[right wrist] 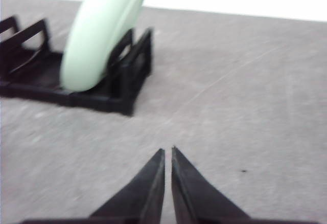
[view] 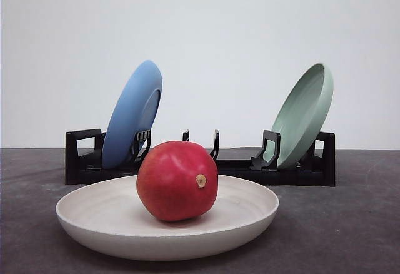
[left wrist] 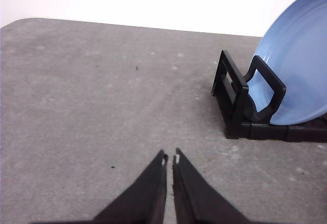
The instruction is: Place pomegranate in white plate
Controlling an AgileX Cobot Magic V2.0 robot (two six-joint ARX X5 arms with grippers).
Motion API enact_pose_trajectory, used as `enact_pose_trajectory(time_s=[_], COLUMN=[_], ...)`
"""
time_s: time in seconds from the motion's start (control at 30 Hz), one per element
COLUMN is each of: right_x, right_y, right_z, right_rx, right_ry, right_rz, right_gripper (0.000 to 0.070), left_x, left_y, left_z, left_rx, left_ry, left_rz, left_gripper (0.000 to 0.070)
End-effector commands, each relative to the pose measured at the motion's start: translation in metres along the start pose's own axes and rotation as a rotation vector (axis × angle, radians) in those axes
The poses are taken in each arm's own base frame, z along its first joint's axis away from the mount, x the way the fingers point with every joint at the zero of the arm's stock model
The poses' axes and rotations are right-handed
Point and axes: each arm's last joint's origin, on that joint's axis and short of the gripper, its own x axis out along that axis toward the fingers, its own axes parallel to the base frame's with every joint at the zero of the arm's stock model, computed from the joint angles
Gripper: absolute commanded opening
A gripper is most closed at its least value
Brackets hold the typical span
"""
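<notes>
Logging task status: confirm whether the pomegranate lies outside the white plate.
No, the pomegranate rests inside the white plate, in front of the rack.

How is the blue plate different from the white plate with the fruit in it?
The blue plate stands nearly on edge, leaning in the black rack; the white plate lies flat on the grey table. The blue plate holds nothing; the white plate holds the pomegranate. The blue plate sits farther back, the white plate nearest the front camera. Both are round and shallow.

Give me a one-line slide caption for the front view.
Pomegranate resting in the white plate, blue plate and green plate racked behind.
</notes>
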Motion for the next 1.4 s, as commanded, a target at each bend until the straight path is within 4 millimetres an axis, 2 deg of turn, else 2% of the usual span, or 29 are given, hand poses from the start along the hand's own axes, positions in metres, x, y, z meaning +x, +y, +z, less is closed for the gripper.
enact_pose_trajectory(time_s=[0.0, 0.13, 1.37], right_x=[0.0001, 0.003, 0.0029], right_y=[-0.0014, -0.0032, -0.0045], right_z=[-0.001, -0.0056, -0.0057], right_rx=[0.016, 0.021, 0.023], right_ry=[-0.033, -0.059, -0.059], right_rz=[-0.024, -0.047, -0.06], right_gripper=[0.0017, 0.0017, 0.0017], left_x=[0.0011, 0.001, 0.001], left_y=[0.0002, 0.0002, 0.0002], left_z=[-0.0037, -0.0037, -0.0037], left_rx=[0.01, 0.01, 0.01], left_ry=[0.012, 0.012, 0.012], left_rz=[0.002, 0.002, 0.002], left_gripper=[0.0, 0.0, 0.0])
